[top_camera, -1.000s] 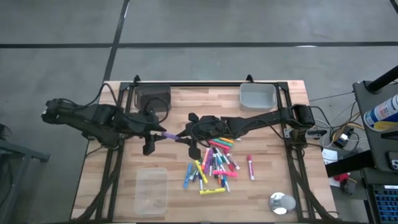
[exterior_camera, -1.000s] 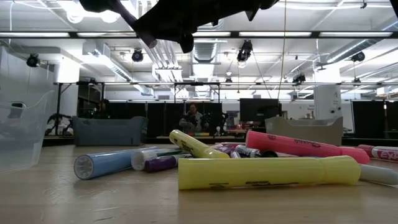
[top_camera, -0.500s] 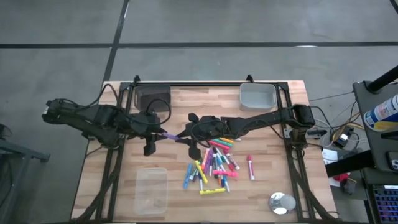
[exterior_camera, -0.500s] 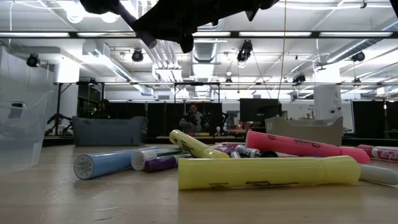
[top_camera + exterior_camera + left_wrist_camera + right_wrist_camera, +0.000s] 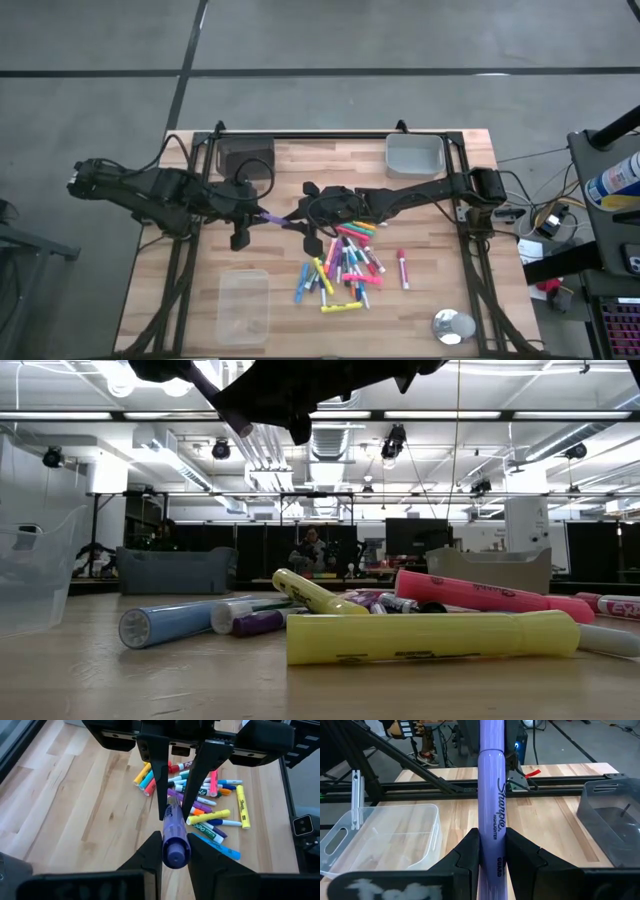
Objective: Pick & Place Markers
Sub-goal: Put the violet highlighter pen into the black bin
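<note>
A purple marker hangs tilted in the air between my two arms, over the table's middle. My left gripper is shut on its left end and my right gripper is shut on its right end. The left wrist view shows the marker running from my left gripper to the right arm's fingers. The right wrist view shows it running away from my right gripper. The other markers lie in a loose pile on the table, right of centre; one pink one lies apart. My left gripper pinches the purple marker's left end between its two fingers, coming slanting down from the table's left, with the fingers along the marker. The marker is clear of the table. My right gripper pinches the marker's right end between its two fingers, coming level from the table's right, also lengthwise. The marker sticks straight out ahead of the fingers toward the left arm.
A clear plastic container stands near the left front of the table. A dark bin and a grey bin stand at the far edge. A round silver thing lies at the near right corner. Bare wood lies left of the pile.
</note>
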Action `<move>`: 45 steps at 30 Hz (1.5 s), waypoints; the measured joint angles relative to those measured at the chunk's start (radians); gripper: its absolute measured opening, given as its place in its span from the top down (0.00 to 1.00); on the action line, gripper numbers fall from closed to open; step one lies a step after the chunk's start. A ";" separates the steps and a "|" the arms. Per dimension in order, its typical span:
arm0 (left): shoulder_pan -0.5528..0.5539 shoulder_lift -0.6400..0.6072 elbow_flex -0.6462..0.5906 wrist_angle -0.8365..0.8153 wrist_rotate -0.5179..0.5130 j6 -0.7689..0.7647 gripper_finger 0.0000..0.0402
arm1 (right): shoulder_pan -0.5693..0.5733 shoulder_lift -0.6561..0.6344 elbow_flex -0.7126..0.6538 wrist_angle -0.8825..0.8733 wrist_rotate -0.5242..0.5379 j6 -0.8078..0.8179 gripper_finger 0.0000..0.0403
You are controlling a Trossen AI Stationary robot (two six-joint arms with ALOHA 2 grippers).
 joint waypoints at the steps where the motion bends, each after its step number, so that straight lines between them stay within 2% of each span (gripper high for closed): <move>1: 0.000 0.000 0.000 0.000 0.001 0.000 0.84 | 0.000 0.000 0.000 0.000 0.000 -0.001 0.83; 7: 0.001 -0.001 0.000 0.000 0.002 0.001 0.84 | 0.000 0.000 -0.001 0.006 0.006 -0.004 0.77; 21: 0.000 -0.003 0.000 -0.001 0.003 0.002 0.84 | -0.001 0.001 -0.002 0.003 0.009 0.009 0.38; 27: 0.000 -0.004 0.000 -0.006 0.003 0.002 0.84 | 0.000 0.001 -0.002 -0.070 0.009 0.022 0.25; 31: 0.000 -0.006 0.000 -0.024 0.002 0.002 0.84 | 0.000 0.001 -0.002 -0.123 0.009 0.034 0.22; 38: 0.015 -0.006 0.000 -0.085 -0.037 -0.036 0.84 | -0.002 0.001 -0.002 -0.275 0.009 0.082 0.24; 45: 0.096 -0.006 0.011 -0.165 -0.103 -0.129 0.84 | 0.000 0.000 -0.010 -0.349 0.008 0.108 0.25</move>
